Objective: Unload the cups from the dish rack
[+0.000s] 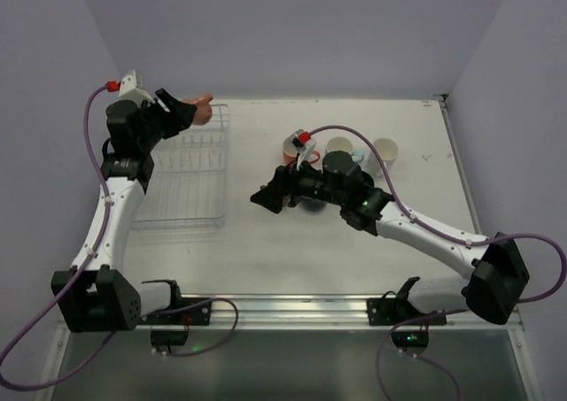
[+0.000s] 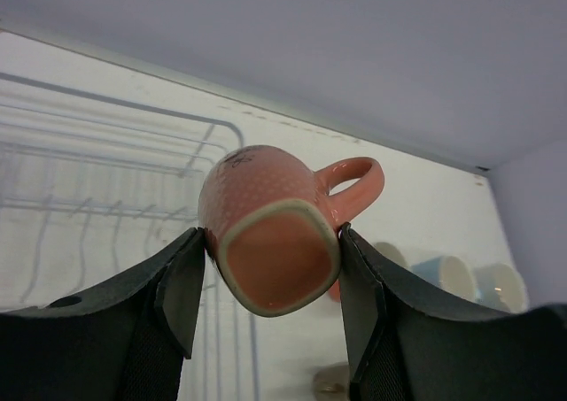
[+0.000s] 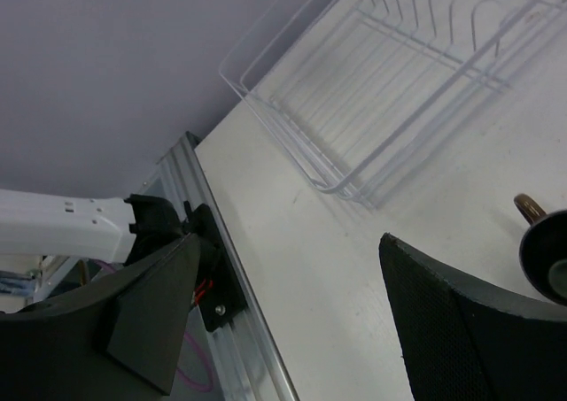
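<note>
A salmon pink cup (image 2: 266, 215) hangs on its side between my left gripper's (image 2: 270, 281) fingers, base toward the wrist camera and handle pointing right. In the top view that cup (image 1: 203, 111) is over the far right corner of the white wire dish rack (image 1: 186, 166), and the left gripper (image 1: 184, 114) is shut on it. My right gripper (image 1: 264, 197) stands open and holds nothing, high over the table just right of the rack. From the right wrist, the gripper (image 3: 283, 304) faces the rack's near corner (image 3: 354, 184).
Several cups stand at the back right: an orange one (image 1: 291, 150), a light blue one (image 1: 359, 157) and a cream one (image 1: 385, 150). A dark cup (image 1: 312, 205) sits under the right forearm. Walls close in behind and on both sides.
</note>
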Controlling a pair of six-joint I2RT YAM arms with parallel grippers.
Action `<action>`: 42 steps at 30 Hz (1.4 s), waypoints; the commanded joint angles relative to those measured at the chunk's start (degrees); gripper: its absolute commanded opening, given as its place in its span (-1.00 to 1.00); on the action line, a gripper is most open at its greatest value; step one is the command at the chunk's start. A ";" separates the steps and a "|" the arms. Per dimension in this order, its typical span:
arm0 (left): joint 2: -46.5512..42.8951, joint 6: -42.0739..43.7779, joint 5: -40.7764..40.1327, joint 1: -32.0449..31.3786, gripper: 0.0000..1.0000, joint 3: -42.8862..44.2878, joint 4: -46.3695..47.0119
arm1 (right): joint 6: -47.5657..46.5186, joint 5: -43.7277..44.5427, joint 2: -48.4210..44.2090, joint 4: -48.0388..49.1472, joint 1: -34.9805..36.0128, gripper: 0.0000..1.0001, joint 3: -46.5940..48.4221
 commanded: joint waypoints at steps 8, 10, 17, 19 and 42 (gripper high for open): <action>-23.38 -27.07 22.50 -2.08 -1.00 -18.10 17.93 | -1.92 -8.63 2.31 14.68 -3.46 0.66 8.10; -27.06 -30.59 23.73 -2.17 -1.00 -19.69 19.07 | -1.83 -9.60 2.67 14.87 -4.26 0.66 8.88; -35.76 -37.54 26.38 -4.45 -0.99 -24.61 20.22 | -1.56 -11.88 3.37 15.22 -4.79 0.68 10.82; -37.44 -38.77 26.46 -4.98 -0.98 -25.84 20.13 | -0.95 -14.86 3.81 16.01 -4.70 0.68 11.52; -39.83 -43.26 28.05 -9.46 -0.92 -32.09 24.97 | 11.62 -26.92 12.68 30.77 -4.52 0.19 16.01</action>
